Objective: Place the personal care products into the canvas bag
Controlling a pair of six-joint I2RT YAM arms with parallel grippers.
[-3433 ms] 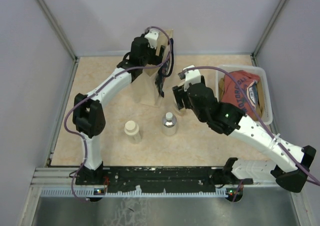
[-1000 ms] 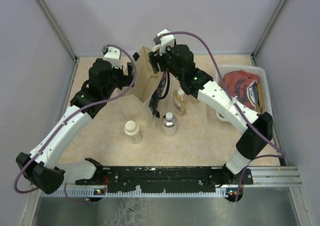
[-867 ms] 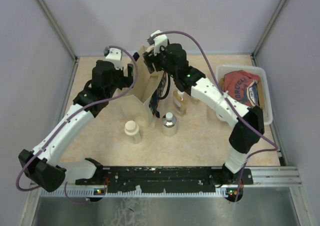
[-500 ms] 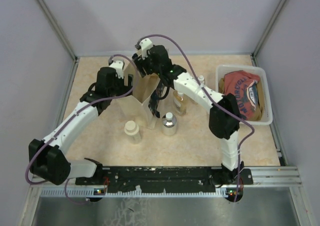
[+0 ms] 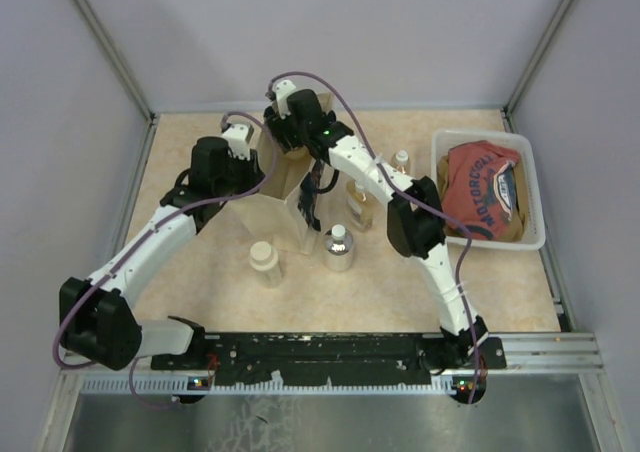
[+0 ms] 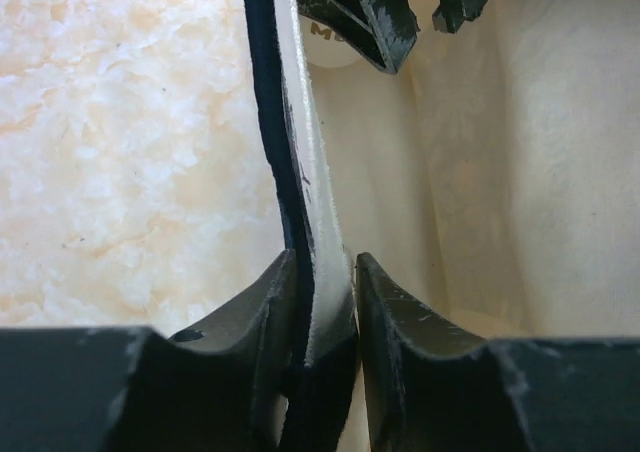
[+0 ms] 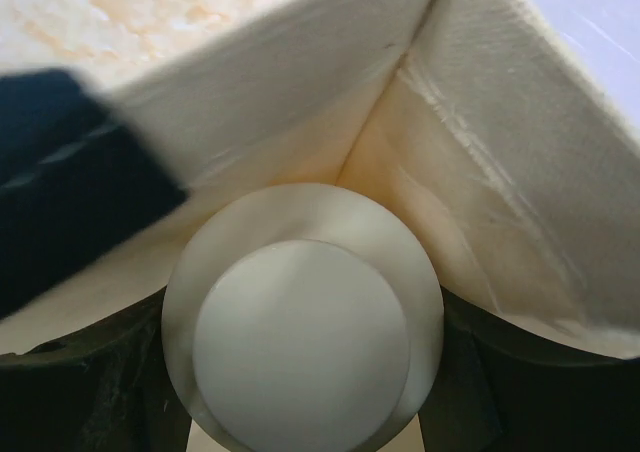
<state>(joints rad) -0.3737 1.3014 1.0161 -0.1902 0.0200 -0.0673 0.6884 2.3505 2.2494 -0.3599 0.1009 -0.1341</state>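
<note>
The canvas bag (image 5: 283, 194) stands upright at the table's middle back, mouth open. My left gripper (image 5: 252, 164) is shut on the bag's left rim (image 6: 308, 182), pinching cloth and navy strap between its fingers (image 6: 385, 302). My right gripper (image 5: 291, 132) hangs over the bag's mouth, shut on a squat cream jar (image 7: 300, 337) with the bag's inside (image 7: 480, 182) just below. On the table stand another cream jar (image 5: 264, 262), a round clear bottle (image 5: 338, 249), an amber bottle (image 5: 358, 204) and a small white-capped bottle (image 5: 401, 161).
A white plastic tub (image 5: 532, 187) holding a red shirt (image 5: 484, 185) sits at the right edge. The right arm stretches across the amber bottle toward the bag. Grey walls close in the table on three sides.
The right arm swung left, carrying the cream jar over the bag's mouth. The left gripper moved in to the bag's left rim and closed on it.
</note>
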